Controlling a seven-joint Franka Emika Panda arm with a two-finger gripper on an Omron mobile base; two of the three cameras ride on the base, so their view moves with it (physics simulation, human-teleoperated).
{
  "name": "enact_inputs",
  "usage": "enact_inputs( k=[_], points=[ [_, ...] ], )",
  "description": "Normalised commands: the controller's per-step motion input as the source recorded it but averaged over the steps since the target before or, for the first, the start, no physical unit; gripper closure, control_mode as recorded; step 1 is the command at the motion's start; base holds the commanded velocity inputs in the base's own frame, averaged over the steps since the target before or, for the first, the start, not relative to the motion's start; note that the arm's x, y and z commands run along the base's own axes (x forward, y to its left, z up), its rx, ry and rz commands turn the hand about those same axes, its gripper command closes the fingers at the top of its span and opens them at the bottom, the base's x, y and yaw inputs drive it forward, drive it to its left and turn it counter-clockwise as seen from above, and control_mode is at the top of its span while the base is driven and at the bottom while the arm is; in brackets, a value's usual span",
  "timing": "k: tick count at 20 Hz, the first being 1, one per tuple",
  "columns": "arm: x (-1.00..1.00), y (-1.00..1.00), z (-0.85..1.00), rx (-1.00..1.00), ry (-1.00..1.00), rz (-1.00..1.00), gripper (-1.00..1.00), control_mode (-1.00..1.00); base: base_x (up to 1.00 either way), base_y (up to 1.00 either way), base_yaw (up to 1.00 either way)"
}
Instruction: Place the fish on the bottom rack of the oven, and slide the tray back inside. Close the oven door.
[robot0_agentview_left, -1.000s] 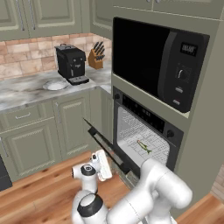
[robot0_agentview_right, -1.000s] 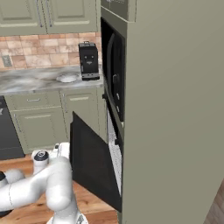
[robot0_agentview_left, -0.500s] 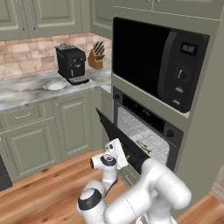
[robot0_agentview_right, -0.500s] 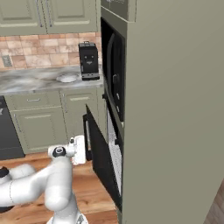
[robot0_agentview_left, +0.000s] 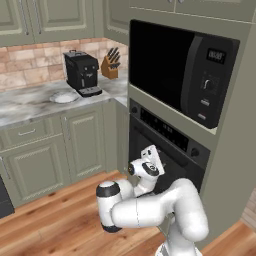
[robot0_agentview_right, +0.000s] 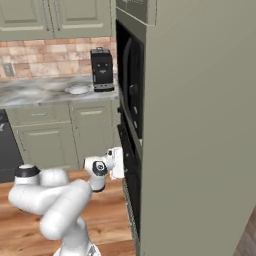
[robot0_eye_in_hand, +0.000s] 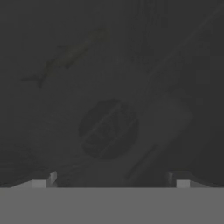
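The black oven (robot0_agentview_left: 165, 127) sits in grey-green cabinetry under the microwave. Its oven door (robot0_agentview_left: 172, 167) stands upright against the oven front, closed or very nearly so, and it is seen edge-on in the right base view (robot0_agentview_right: 129, 172). My gripper (robot0_agentview_left: 154, 159) rests against the door's outer face with its jaws open and nothing between them. In the hand view the gripper (robot0_eye_in_hand: 111, 181) points straight at the dark door glass. Through the glass the fish (robot0_eye_in_hand: 72, 54) shows dimly, lying on the faint wires of the bottom rack (robot0_eye_in_hand: 144, 35) inside.
A large black microwave (robot0_agentview_left: 180, 65) is built in above the oven. To the left, the marble counter (robot0_agentview_left: 30, 102) carries a coffee machine (robot0_agentview_left: 82, 72), a knife block (robot0_agentview_left: 111, 65) and a small white dish (robot0_agentview_left: 62, 96). Wooden floor (robot0_agentview_left: 50, 220) lies open on the left.
The oven door has swung up from roughly half open to upright against the oven. My hand has moved with it toward the oven front. The jaws have stayed open.
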Motion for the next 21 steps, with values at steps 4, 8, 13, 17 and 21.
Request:
enact_inputs(
  k=[4,8,13,17,21],
  points=[
    [0.97,-1.0,-0.3,0.15,0.19,0.01,-1.0,-1.0,0.0,0.0,0.0],
    [0.26,-0.78,-0.29,0.07,0.05,0.01,-1.0,-1.0,0.0,0.0,0.0],
    [-0.02,-0.21,0.0,0.0,0.0,0.0,-1.0,-1.0,0.0,0.0,0.0],
    [0.0,-0.01,0.0,0.0,0.0,0.0,-1.0,-1.0,0.0,0.0,0.0],
    [0.0,0.0,0.0,0.0,0.0,0.0,-1.0,-1.0,0.0,0.0,0.0]
  ],
)
